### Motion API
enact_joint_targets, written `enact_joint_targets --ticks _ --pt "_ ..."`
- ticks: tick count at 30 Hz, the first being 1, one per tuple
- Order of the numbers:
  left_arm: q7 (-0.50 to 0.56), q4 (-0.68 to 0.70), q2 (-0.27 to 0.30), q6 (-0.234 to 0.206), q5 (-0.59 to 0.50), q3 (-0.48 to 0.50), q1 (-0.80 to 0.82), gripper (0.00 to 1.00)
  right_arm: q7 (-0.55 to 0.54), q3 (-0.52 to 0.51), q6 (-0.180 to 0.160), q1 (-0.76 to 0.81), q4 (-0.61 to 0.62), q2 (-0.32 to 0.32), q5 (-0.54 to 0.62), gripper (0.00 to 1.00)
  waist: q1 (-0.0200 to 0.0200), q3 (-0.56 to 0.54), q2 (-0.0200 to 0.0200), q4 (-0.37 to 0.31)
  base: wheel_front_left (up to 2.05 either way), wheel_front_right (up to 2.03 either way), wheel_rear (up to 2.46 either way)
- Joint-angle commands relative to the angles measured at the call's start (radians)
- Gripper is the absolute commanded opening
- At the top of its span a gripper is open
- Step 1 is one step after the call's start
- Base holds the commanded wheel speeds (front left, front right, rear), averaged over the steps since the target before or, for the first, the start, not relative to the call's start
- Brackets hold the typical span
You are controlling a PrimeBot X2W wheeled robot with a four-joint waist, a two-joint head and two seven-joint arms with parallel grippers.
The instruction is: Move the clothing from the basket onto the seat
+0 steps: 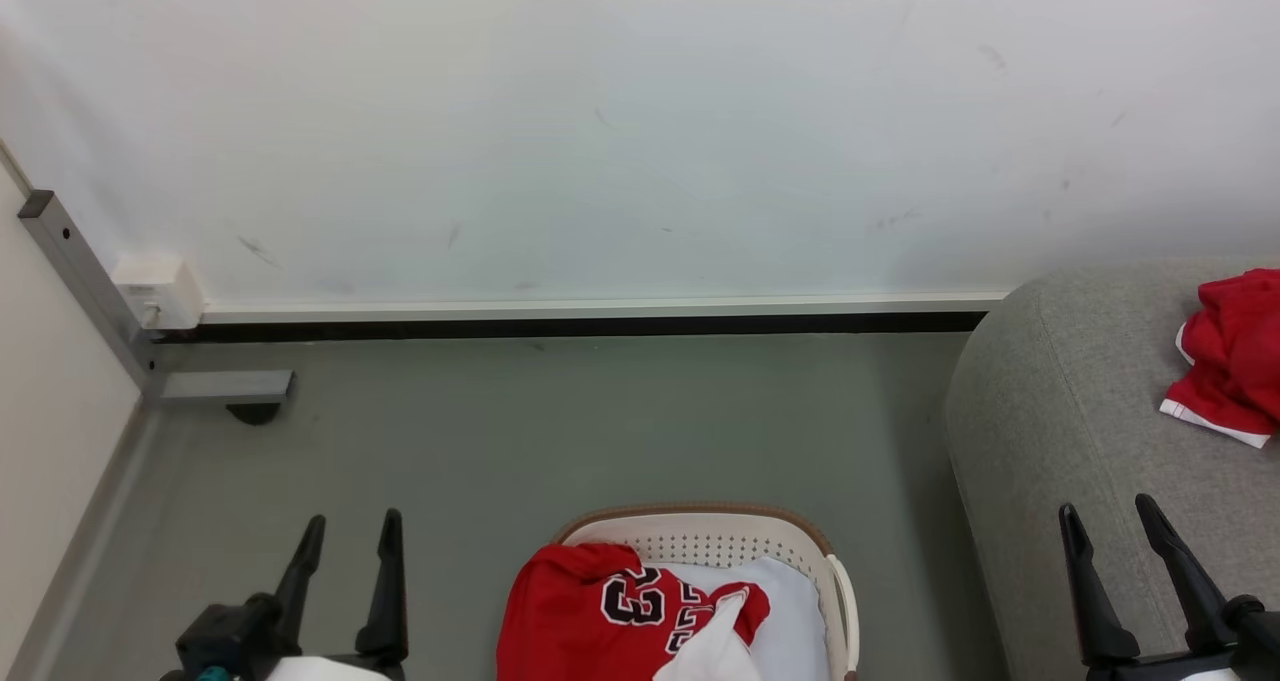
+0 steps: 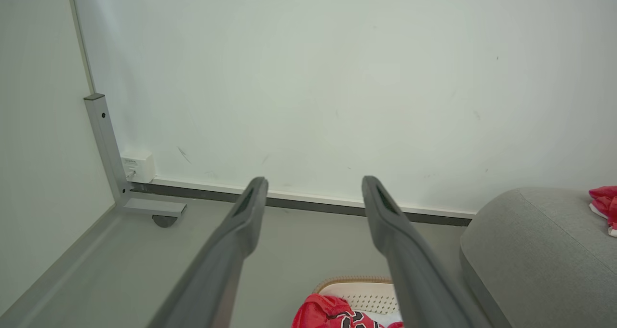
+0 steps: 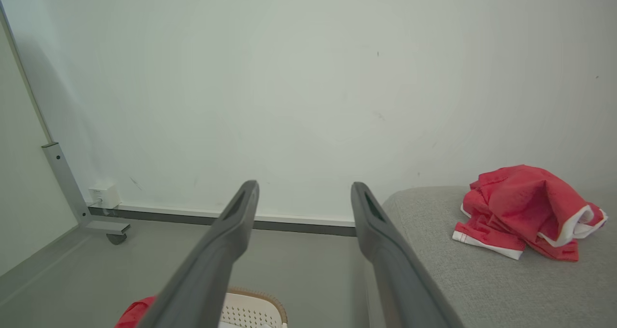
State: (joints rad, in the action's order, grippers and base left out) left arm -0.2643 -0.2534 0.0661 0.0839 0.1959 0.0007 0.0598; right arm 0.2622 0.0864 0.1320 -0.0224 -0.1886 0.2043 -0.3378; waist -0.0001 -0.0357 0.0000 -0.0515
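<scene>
Sitting with both claws wide open: one jersey in the basket, one piece on the sofa

Both claws are low and pointing forward. The left claw (image 1: 355,518) has its two dark fingers (image 2: 241,222) spread as far as they go, with nothing between them, hanging over bare grey floor (image 1: 560,421). Same deal with the right claw (image 1: 1106,504): spread wide, gripping nothing, right by the rounded end of the grey sofa (image 1: 1060,401).

The cream laundry basket (image 1: 700,536) sits on the floor between the two claws. The red "23" jersey (image 1: 570,601) is bunched in the side toward the left claw, lying partly over a bluish-white pad (image 1: 790,601) on the side toward the right claw. Neither claw touches any of it.

A crumpled red garment (image 1: 1235,351) with white trim lies on the sofa cushion, ahead of the right claw and off to its right, well apart from the fingertips. Way out ahead of the left claw, to its left, a metal frame leg (image 1: 90,291) stands by the white wall (image 1: 600,111).
</scene>
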Motion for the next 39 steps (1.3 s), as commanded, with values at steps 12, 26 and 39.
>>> enact_joint_targets --ticks 12,26,39 --pt "0.000 -0.017 -0.012 0.025 -0.041 0.020 0.004 1.00 0.003 0.015 -0.003 -0.026 -0.004 0.001 -0.010 1.00 0.0001 -0.004 0.0000 -0.008 0.00 0.00 0.00" --pt "0.000 -0.021 -0.014 0.031 -0.038 0.018 0.014 1.00 0.003 0.023 -0.003 -0.037 -0.005 0.000 -0.015 1.00 0.0001 -0.003 0.0000 -0.041 0.00 0.00 0.00" --pt "0.000 -0.101 -0.014 0.034 -0.015 -0.057 0.109 1.00 0.003 0.033 -0.003 -0.130 0.013 -0.024 -0.019 1.00 0.0001 0.081 0.0000 -0.085 0.00 0.00 0.00"
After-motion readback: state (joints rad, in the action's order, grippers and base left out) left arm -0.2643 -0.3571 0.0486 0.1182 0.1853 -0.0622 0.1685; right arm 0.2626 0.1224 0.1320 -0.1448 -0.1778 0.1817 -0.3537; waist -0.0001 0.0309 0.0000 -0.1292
